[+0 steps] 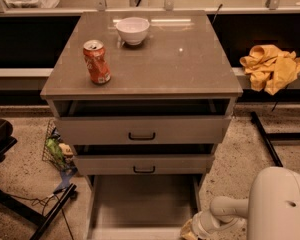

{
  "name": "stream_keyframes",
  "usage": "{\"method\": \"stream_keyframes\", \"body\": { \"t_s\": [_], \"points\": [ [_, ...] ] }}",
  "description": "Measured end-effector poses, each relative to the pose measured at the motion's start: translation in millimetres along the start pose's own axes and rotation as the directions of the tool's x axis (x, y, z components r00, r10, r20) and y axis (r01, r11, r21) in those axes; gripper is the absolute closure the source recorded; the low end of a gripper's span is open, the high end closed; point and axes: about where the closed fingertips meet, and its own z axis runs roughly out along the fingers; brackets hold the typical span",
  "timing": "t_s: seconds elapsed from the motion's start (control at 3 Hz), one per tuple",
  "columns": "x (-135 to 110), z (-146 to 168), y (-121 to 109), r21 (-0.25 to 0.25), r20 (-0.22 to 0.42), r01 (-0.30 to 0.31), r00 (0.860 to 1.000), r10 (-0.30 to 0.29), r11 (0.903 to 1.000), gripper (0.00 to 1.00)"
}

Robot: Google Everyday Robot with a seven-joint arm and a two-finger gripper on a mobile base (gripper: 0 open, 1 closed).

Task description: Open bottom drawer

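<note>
cabinet: grey-beige, 3 drawers, seen from above & in front; centre of view.
surface: glossy cabinet top; carries 2 items.
soda can: red-orange, upright, on left-front part of surface.
bowl: white, upright, near rear edge of surface; behind & right of soda can, well apart from it.
top drawer: slightly out, dark gap above its front; black bar handle at mid-front.
middle drawer: slightly out, directly below top drawer; black bar handle at mid-front.
bottom drawer: lowest of the 3, far out toward the viewer; bare inner floor & both side walls exposed; front cut by lower frame edge, handle not in view.
tool: at lower frame edge, just beside front-right corner of bottom drawer; tan tip partly cut off; open or closed: cannot tell; contact w/ drawer: cannot tell.
arm: white, runs left & down from rounded robot body at lower right to tool.
cloth: yellow, crumpled, on ledge right of cabinet.
basket: wire, on floor left of cabinet, green & other items inside.
floor: speckled, pale.
</note>
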Motion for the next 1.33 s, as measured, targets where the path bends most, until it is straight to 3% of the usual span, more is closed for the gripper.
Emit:
{"method": "stream_keyframes", "body": {
  "t_s": [0.67,1.0,1.33],
  "points": [
    [-10.1,13.7,-10.3,-0.006,0.024,0.021,1.000,-0.021,0.9998,1.00],
    [-17.5,33.9,-29.0,-0.008,0.081,0.034,0.996,-0.033,0.9994,1.00],
    [-18.0,43.7,-33.8,-0.022,0.107,0.039,0.994,-0.036,0.9990,1.00]
  ]
}}
